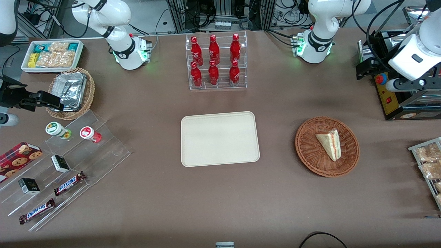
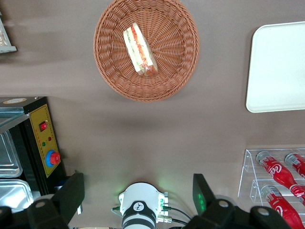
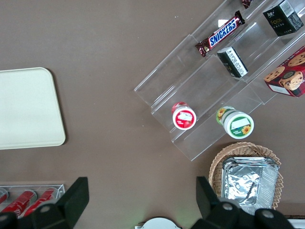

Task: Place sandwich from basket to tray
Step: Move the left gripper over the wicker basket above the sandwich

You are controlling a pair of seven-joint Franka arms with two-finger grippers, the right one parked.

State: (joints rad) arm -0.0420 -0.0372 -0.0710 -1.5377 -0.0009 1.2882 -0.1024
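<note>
The sandwich (image 1: 330,144), a pale wedge in clear wrap with red and green filling, lies in the round reddish-brown wicker basket (image 1: 307,152). The cream-beige tray (image 1: 219,138) lies bare at the table's middle, beside the basket toward the parked arm's end. My left gripper (image 1: 364,68) hangs high above the table at the working arm's end, farther from the front camera than the basket and apart from it. In the left wrist view the gripper (image 2: 137,193) is open and empty, with both black fingers (image 2: 71,194) wide apart; the sandwich (image 2: 139,49), the basket (image 2: 176,71) and a part of the tray (image 2: 279,67) show there.
A black machine with a yellow panel (image 1: 387,93) stands under the gripper. A clear rack of red bottles (image 1: 216,62) stands farther from the camera than the tray. A rack of bagged snacks (image 1: 429,163) sits at the working arm's end.
</note>
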